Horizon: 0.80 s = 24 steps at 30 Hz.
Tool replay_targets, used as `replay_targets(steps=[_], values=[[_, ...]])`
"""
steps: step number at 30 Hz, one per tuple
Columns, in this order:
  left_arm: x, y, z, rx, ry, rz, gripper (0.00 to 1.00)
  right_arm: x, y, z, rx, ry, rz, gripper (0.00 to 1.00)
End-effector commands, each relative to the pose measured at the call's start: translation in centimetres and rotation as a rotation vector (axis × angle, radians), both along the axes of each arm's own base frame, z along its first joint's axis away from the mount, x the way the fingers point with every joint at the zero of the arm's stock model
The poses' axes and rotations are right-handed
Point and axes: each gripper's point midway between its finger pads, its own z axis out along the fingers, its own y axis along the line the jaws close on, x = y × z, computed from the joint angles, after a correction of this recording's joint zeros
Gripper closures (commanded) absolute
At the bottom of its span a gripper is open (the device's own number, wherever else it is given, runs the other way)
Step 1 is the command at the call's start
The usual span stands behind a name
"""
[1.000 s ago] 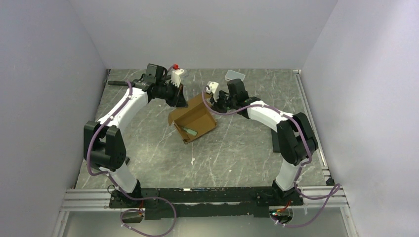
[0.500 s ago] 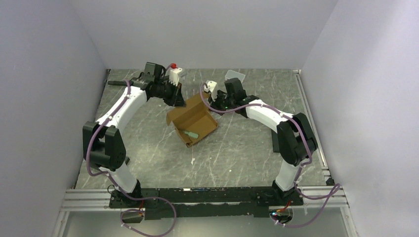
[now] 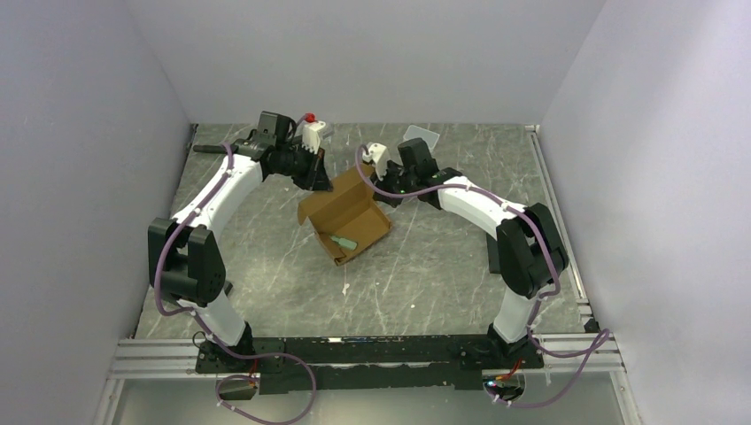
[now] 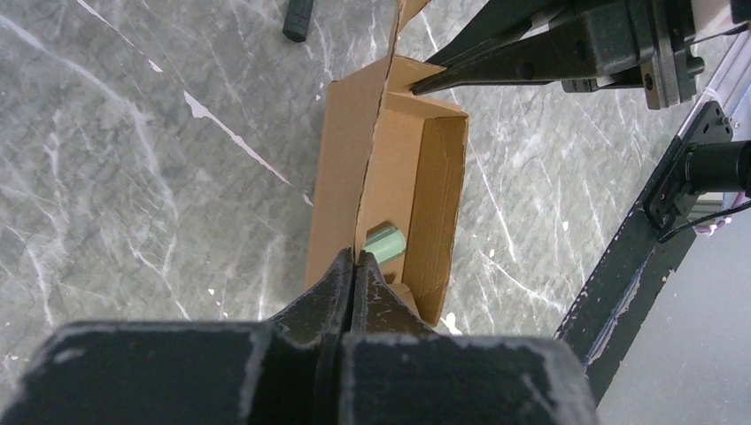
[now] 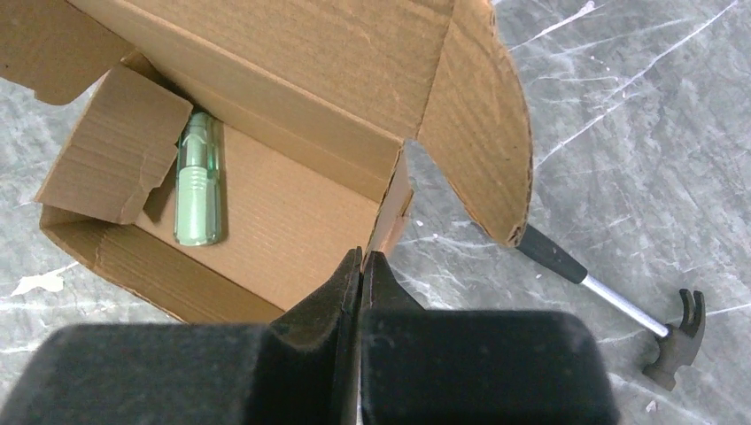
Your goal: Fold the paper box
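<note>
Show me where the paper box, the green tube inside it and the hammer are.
paper box (image 5: 292, 221): right wrist view, on its inner floor.
green tube (image 5: 197, 186): right wrist view, on the middle of its body.
hammer (image 5: 620, 305): right wrist view, on the metal shaft.

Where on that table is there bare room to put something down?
Bare: the wide table strip between the paper box and the arm bases, and the far right beside the tray. Crowded: the back middle, where the left gripper and right gripper grip the box.
</note>
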Motion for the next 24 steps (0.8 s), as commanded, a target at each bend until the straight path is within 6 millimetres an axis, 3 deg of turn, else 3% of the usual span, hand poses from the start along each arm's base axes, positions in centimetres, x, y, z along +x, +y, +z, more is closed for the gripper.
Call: replay_targets(steps=[1, 24], values=[[0.6, -0.4, 0.5, -0.027, -0.021, 0.005, 1.0, -0.4, 2.8, 4.3, 0.1, -0.047, 0.047, 1.0], [-0.4, -0.9, -0.2, -0.067, 0.02, -0.011, 1.0, -2.0, 2.6, 0.5, 0.044, 0.055, -0.004, 1.0]])
